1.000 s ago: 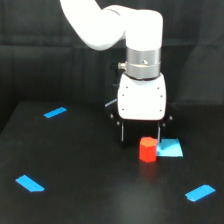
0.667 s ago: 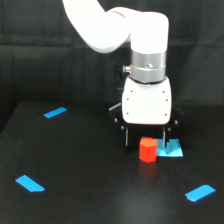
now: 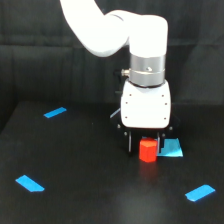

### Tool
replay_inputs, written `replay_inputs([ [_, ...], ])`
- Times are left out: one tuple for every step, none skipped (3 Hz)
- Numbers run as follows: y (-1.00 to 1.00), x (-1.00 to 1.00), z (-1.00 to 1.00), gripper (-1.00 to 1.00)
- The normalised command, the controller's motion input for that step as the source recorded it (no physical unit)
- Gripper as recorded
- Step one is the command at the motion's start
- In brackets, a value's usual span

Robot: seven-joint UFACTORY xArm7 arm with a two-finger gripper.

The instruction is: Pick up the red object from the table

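The red object [image 3: 147, 151] is a small red-orange block standing on the black table [image 3: 90, 165]. It sits right of centre in the exterior view, just left of a flat blue rectangle [image 3: 171, 148]. My gripper [image 3: 146, 146] hangs from the white head [image 3: 146, 107] directly over the block. Its dark fingers [image 3: 131, 144] reach down on either side of the block, with small gaps showing. The jaws look open around the block. The block rests on the table.
Three bright blue strips lie on the table: one at the far left [image 3: 55, 112], one at the near left [image 3: 30, 183] and one at the near right [image 3: 200, 192]. A dark curtain backs the scene.
The gripper head has moved toward the exterior view's right and come down, so its fingers now straddle the red block. The block has not moved.
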Motion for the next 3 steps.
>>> replay_inputs([
  [0.04, -0.09, -0.14, -0.97],
  [-0.04, -0.07, -0.08, -0.98],
  [0.0, -0.14, -0.16, -1.0],
])
